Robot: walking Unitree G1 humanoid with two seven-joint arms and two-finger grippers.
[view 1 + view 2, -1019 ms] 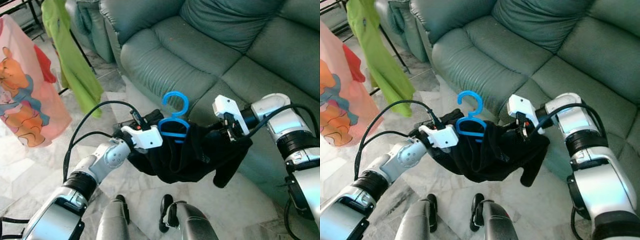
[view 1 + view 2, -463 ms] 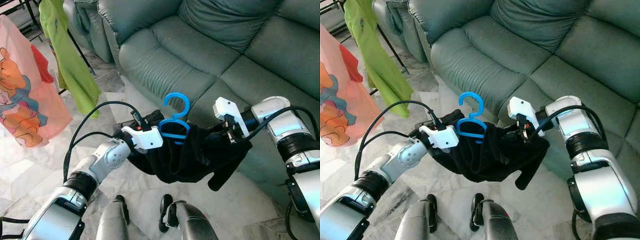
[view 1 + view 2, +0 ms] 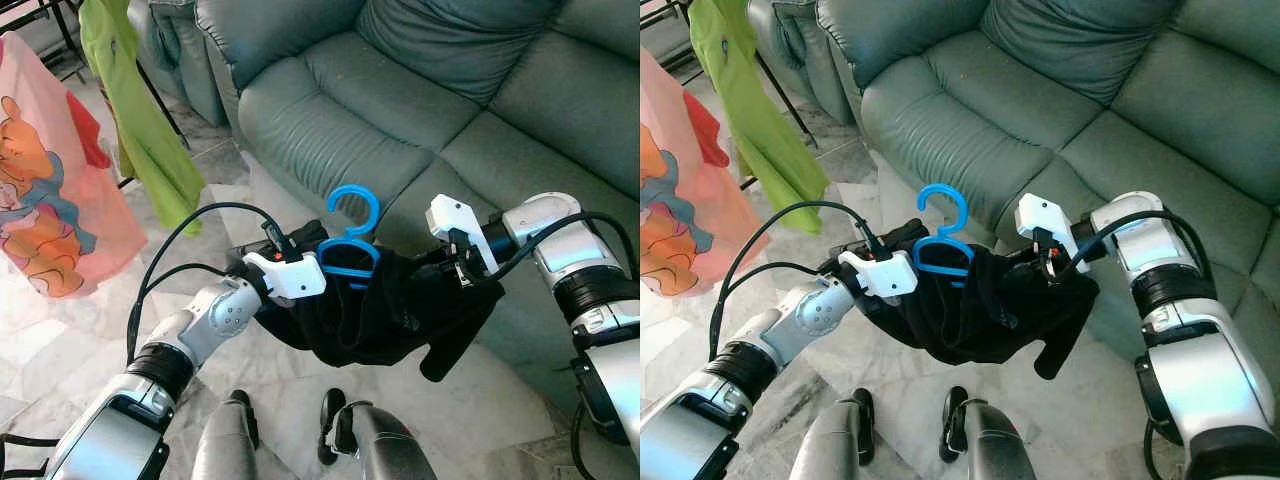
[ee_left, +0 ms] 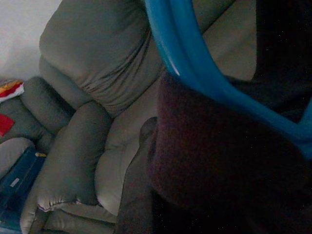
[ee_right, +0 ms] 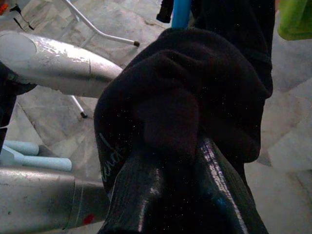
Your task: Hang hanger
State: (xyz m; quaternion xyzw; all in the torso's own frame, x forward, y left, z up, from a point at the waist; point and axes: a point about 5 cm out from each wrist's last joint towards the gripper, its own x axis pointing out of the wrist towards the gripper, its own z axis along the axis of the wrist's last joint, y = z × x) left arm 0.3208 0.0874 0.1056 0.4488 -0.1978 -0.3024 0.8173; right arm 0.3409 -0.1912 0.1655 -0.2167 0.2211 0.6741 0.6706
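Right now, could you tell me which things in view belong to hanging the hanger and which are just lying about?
Belongs to the job:
- blue hanger
- black garment draped on it
- left gripper and right gripper, one at each end of the garment

Just about:
- green sofa
- lime green garment, hanging
- pink printed garment, hanging

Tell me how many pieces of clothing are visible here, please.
3. A black garment on the blue hanger between both arms; a green garment and a pink printed one hang at left. Others may be hidden.
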